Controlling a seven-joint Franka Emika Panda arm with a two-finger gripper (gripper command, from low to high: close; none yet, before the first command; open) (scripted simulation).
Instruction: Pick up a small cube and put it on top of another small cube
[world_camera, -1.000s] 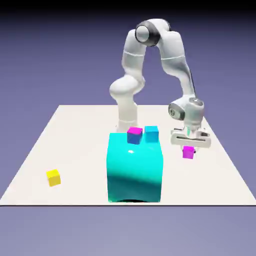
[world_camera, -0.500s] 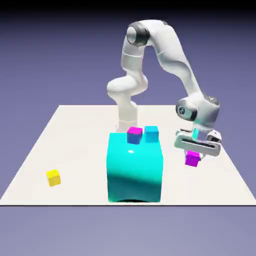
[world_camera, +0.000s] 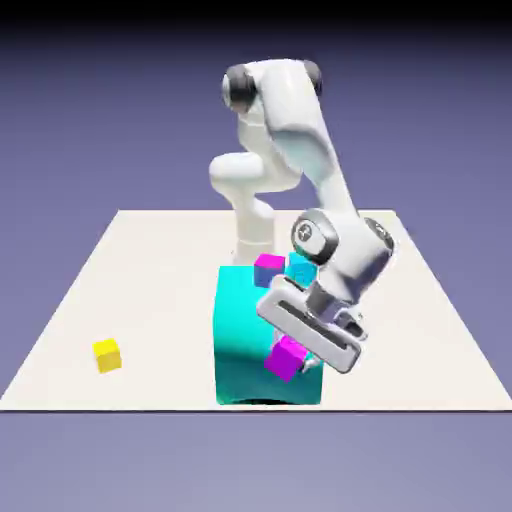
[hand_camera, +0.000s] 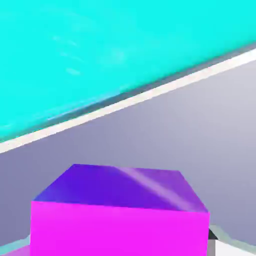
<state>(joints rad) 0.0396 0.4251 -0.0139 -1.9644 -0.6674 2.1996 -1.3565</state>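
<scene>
My gripper (world_camera: 290, 362) is shut on the small magenta-purple cube (world_camera: 288, 358) and holds it in the air, tilted, in front of the big teal block (world_camera: 240, 335). In the hand view that cube (hand_camera: 119, 215) fills the bottom between my fingers, with the teal block's face (hand_camera: 100, 55) close above it. The yellow cube (world_camera: 107, 354) lies on the table at the exterior view's left, far from my gripper.
On top of the teal block stand a magenta-topped cube with blue sides (world_camera: 268, 270) and a cyan cube (world_camera: 301, 268), just behind my wrist. The table's front edge (world_camera: 250, 408) runs right below the block. A white strip of table edge (hand_camera: 150, 95) crosses the hand view.
My arm has swung from the exterior view's right toward the middle and nearer the camera, carrying the magenta-purple cube. The hand has tilted over. The other cubes have stayed put.
</scene>
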